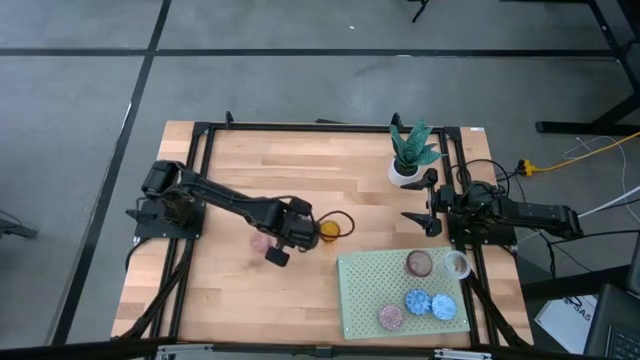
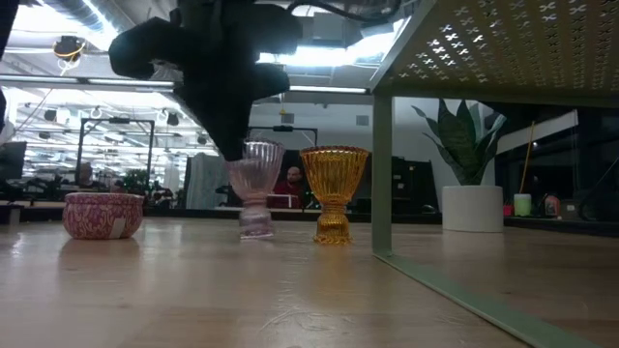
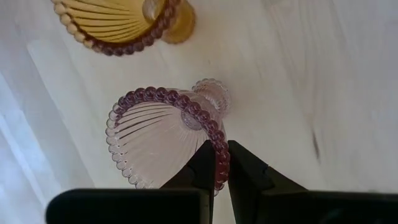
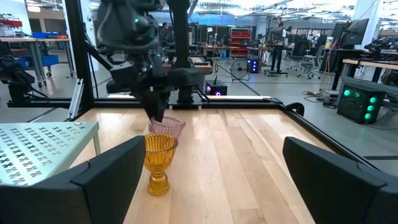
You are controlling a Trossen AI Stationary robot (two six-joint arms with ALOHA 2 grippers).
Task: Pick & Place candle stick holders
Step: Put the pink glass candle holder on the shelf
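The left gripper (image 3: 221, 163) has its two dark fingers (image 3: 202, 167) pinched tight on the beaded rim of a pale pink holder (image 3: 163, 134), a ribbed glass goblet with a flared bowl, a short stem and a small round foot edged in beads. One finger sits inside the bowl, the other outside it, with the rim caught between them. From table height the pink holder (image 2: 254, 188) stands upright with its foot on the pale wooden tabletop (image 2: 290, 290), the dark gripper (image 2: 232, 145) coming down onto its rim from above.

Just beyond the fingers stands an amber holder (image 3: 121, 23), the same fluted, bead-rimmed shape in honey-coloured glass; it stands just beside the pink one (image 1: 262, 241) without touching it. Farther out to the other side of the fingers sits a low, squat pink patterned cup (image 2: 103, 214), round and wide-mouthed.

The right gripper (image 4: 211, 180) waits well away near the tabletop's far side, its broad matte fingers spread wide with nothing between them, looking across at the amber holder (image 4: 159, 163).

On a raised pale green perforated mat (image 1: 370, 290), a metal sheet punched with small cross-shaped holes, rest several more small round glass cups (image 1: 418, 264), brownish, clear, blue and pink. A white pot (image 1: 403, 174) with stiff, pointed green leaves stands close to the right arm.
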